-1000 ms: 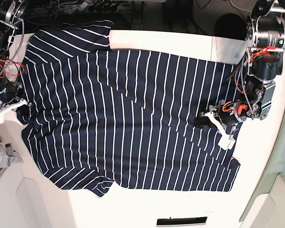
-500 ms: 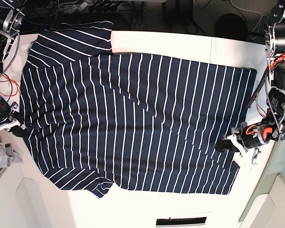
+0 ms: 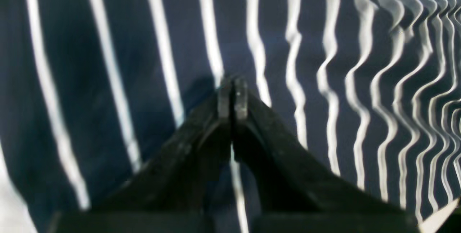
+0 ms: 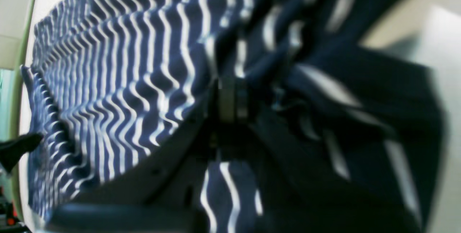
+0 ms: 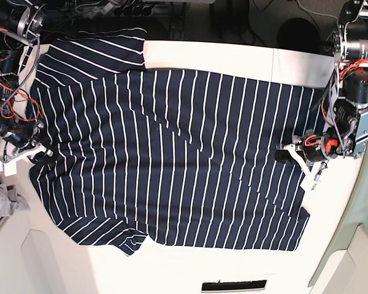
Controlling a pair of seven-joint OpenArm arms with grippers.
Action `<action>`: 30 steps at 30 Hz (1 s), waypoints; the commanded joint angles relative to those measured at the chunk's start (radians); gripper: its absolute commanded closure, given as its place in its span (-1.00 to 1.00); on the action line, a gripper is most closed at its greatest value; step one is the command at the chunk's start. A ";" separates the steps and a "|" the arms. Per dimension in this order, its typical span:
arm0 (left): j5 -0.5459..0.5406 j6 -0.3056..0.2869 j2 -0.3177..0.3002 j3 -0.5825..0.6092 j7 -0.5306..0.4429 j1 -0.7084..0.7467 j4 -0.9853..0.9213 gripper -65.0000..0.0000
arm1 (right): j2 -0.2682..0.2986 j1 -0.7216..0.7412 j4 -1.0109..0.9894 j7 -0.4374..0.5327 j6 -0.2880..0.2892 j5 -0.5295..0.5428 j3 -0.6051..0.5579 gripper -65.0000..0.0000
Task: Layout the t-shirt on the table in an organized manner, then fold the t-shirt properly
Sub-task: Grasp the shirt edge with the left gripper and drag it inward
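The navy striped t-shirt [image 5: 172,153] lies spread nearly flat on the white table [image 5: 208,52], one sleeve at the top left and one at the bottom left. My left gripper [image 5: 281,153] is shut with its tips on the shirt near the hem at the right. In the left wrist view the fingertips [image 3: 232,96] meet, and no cloth fold shows between them. My right gripper [image 5: 40,153] is at the shirt's left edge. In the right wrist view it [image 4: 232,99] is shut on bunched t-shirt cloth [image 4: 144,63].
A small grey cloth [image 5: 0,205] lies at the left edge of the table. Cables and arm bases stand at the top left and top right corners. A dark slot [image 5: 233,285] is at the front edge. A green edge runs down the right side.
My left gripper dragged toward the hem, pulling the shirt's right side out flat, then moved back up along the hem. My right gripper shifted slightly at the left edge.
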 commanded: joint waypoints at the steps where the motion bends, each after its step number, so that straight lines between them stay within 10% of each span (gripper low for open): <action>1: -0.009 -0.028 -0.035 -0.005 -0.005 0.019 0.011 1.00 | 0.015 0.009 0.023 0.020 0.014 0.027 0.003 1.00; 17: -0.157 -0.031 -0.138 -0.041 -0.031 0.265 0.477 1.00 | 0.009 -0.042 0.081 0.048 0.015 0.090 0.003 1.00; 30: -0.113 -0.031 -0.040 -0.044 0.008 0.127 0.307 1.00 | 0.004 -0.121 0.275 -0.117 0.014 0.109 0.003 1.00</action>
